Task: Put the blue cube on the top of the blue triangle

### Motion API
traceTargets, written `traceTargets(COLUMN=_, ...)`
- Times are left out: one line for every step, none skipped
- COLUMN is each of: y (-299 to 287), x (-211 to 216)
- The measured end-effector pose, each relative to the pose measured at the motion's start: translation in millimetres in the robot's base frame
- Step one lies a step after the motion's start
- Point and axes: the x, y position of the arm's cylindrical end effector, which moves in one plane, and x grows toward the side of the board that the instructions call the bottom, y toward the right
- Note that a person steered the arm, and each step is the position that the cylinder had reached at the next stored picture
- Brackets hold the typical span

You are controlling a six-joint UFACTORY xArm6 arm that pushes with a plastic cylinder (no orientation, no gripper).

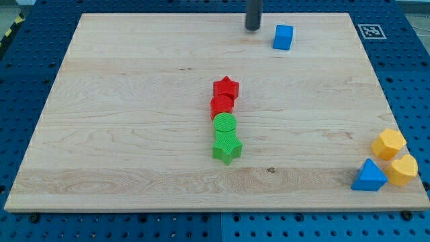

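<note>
Bright, even light is falling across the pale wooden tabletop (134, 101), seemingly from overhead, and nothing is sitting in deep shade. Shadows are staying short and soft: a thin dark edge is hugging the base of the blue cube (283, 37), the blue triangle (369, 176) and the stacked-looking row of red and green pieces in the middle. No harsh glare is showing on the wood, and its grain is reading clearly. My tip (252, 28) is looking slightly soft and dark against the board. Focus is holding fairly sharp overall, and the board's edges are appearing straight, without obvious bending.
</note>
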Motion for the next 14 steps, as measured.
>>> traceTargets(y=21, x=0)
traceTargets(y=37, x=16)
traceTargets(y=41, x=35)
traceTargets(y=41, x=47)
traceTargets(y=26, x=47)
traceTargets(y=11, x=48)
traceTargets(y=18, x=65)
traceTargets(y=18, x=67)
traceTargets(y=18, x=76)
traceTargets(y=32, x=82)
traceTargets(y=61, x=82)
traceTargets(y=67, x=104)
traceTargets(y=67, x=110)
traceTargets(y=72, x=116)
